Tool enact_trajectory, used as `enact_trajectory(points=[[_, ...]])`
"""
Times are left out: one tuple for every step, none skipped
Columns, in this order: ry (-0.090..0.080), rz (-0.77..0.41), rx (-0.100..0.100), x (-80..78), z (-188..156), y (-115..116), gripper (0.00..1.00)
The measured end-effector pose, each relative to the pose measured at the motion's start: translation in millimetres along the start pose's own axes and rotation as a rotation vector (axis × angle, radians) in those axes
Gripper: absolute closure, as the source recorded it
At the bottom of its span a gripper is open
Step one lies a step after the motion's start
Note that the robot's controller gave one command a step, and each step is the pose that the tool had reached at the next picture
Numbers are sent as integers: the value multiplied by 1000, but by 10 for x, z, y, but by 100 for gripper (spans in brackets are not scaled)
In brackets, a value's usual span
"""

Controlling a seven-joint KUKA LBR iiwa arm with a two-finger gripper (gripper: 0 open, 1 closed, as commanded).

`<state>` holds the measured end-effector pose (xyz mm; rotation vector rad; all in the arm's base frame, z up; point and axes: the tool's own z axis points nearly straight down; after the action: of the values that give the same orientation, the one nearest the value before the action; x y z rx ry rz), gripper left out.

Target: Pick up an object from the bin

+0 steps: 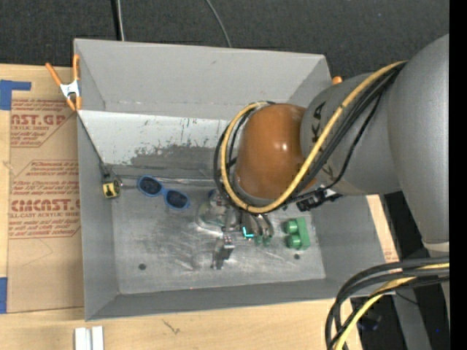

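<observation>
Starting at the left wall of the bin, a small yellow-and-black bit sits where the floor meets the back slope. Just right of it lies a blue pair of ovals, its long axis running from upper left down to lower right along the foot of the slope.

Near the middle of the floor lies a clear piece, glassy against the scuffed metal. Its outline is too faint to tell its long axis or which way it points. The tool hangs just beside it, toward the lower right and close to the floor, beneath the orange cover of the wrist. Whether it touches the clear piece, and whether it is apart or together, cannot be told.

A teal light glows on the wrist just right of the tool. A blocky green piece lies further right, apart from the clear piece.

Yellow and black cables loop round the cover. The arm hides the bin's right back corner and bears the letters "KA".
</observation>
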<state>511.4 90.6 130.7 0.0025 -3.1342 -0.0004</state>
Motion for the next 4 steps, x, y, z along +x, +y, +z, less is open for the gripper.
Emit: enact_trajectory(points=[[-25, 5, -10, -627, 525, -223, 0], [-42, 5, -11, -659, 476, -220, 100], [-18, -32, -1, -721, -640, -208, 100], [-6, -5, -4, -401, -440, 749, 100]])
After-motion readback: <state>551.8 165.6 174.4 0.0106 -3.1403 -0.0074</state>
